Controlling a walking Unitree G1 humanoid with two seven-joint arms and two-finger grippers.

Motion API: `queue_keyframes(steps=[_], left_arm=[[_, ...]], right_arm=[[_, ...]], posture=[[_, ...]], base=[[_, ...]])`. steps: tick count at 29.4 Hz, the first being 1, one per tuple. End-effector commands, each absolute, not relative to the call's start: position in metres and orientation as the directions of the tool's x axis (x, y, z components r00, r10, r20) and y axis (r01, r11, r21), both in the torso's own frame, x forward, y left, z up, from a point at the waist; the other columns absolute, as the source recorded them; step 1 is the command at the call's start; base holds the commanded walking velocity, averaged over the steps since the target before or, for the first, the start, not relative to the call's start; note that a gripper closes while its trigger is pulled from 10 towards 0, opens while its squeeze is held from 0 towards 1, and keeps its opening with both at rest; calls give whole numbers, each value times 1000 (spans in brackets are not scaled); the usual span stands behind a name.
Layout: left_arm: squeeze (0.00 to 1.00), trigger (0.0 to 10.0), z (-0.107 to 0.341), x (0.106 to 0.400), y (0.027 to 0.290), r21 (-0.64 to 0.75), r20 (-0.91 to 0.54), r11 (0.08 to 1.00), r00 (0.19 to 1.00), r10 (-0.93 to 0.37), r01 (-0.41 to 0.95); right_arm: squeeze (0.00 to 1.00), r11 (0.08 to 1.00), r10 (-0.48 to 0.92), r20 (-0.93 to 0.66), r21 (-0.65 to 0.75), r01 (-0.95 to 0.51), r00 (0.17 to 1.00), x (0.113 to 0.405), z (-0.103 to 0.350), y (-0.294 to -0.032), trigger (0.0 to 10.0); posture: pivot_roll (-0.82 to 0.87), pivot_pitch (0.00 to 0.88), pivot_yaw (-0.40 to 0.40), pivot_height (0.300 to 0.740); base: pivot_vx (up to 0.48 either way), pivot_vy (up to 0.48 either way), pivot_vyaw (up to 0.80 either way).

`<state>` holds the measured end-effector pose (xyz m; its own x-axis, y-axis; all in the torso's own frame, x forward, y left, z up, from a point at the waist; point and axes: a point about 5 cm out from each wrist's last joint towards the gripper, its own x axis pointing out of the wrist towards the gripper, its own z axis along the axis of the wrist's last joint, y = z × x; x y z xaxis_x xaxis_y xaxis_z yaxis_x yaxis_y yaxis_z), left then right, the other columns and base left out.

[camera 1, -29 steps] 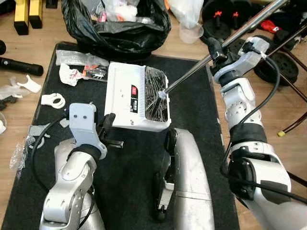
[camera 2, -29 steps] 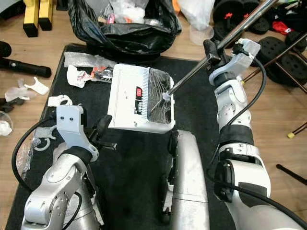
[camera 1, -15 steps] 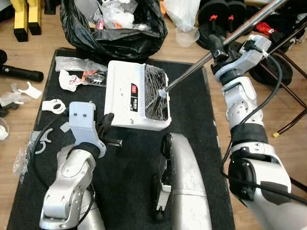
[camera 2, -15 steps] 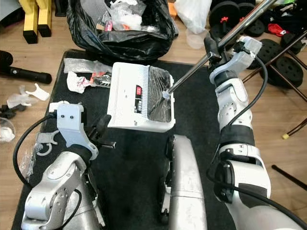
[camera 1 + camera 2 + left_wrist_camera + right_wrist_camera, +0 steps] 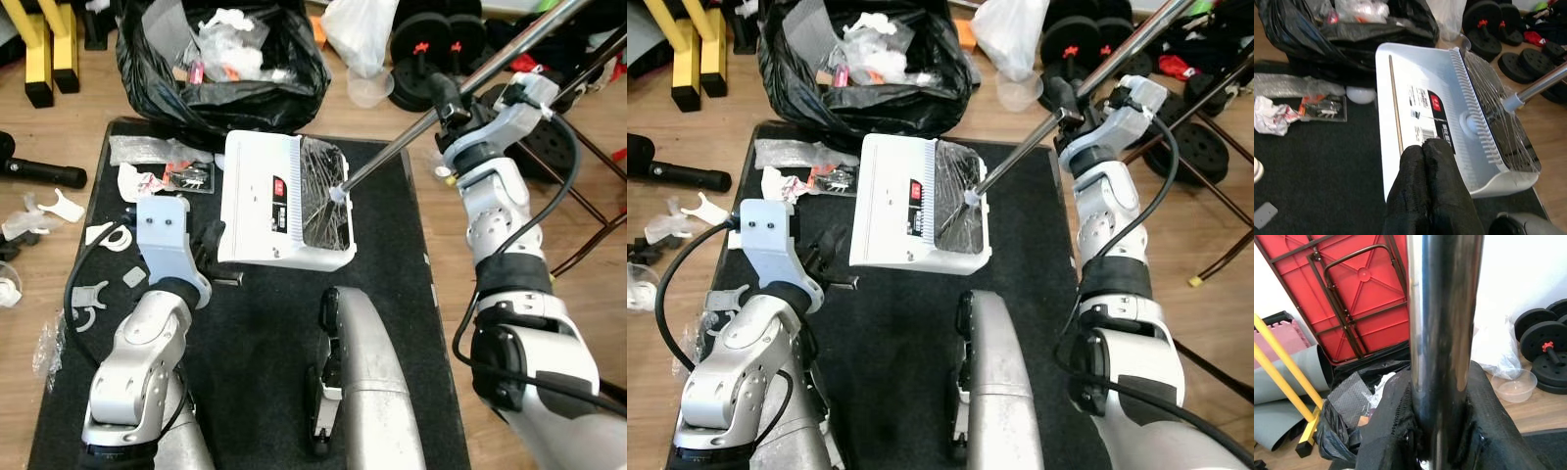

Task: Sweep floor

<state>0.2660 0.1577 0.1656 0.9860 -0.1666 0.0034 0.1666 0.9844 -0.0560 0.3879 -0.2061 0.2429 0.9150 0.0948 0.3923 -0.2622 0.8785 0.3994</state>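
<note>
White plastic dustpan [image 5: 269, 201] just ahead of L gripper [image 5: 1425, 147], fingers pressed together; R gripper [image 5: 446, 98] pinching steel pole [image 5: 490, 61], slanting toward dustpan.

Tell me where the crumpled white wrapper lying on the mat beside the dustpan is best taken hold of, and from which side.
Grip the crumpled white wrapper at its raised, bunched folds, coming straight down from above with the pincer open across the crumple. It lies flat on the black mat, so a sideways approach would likely just push it. The clear packet sits close on the dustpan side, so the outer side, toward the mat's left edge, looks freer.
</note>
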Motion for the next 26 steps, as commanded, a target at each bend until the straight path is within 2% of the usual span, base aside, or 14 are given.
queue_keyframes(steps=[1, 6, 8, 22, 26], left_arm=[[0, 10000, 158, 264, 159, -58, -29, 987, 988, -149, 147], [0, 10000, 158, 264, 159, -58, -29, 987, 988, -149, 147], [0, 10000, 160, 270, 157, -78, -19, 988, 991, -135, 133], [0, 10000, 160, 284, 155, -74, -21, 989, 992, -127, 125], [0, 10000, 162, 287, 153, -67, -4, 989, 991, -132, 131]], right_arm=[[0, 880, 61, 456, 395, -263, 888, 383, 256, -216, 0], [0, 880, 61, 456, 395, -263, 888, 383, 256, -216, 0], [0, 883, 58, 453, 392, -258, 889, 382, 255, -218, 0], [0, 882, 50, 464, 394, -256, 885, 384, 258, -217, 0], [0, 881, 51, 465, 395, -259, 884, 384, 259, -216, 0]], posture=[[-95, 205, -200, 544], [-95, 205, -200, 544], [-104, 173, -203, 554], [-109, 147, -198, 599], [-109, 141, -195, 614]], base=[[0, 0, 0], [0, 0, 0], [0, 0, 0], [0, 0, 0], [-414, 0, 0]])
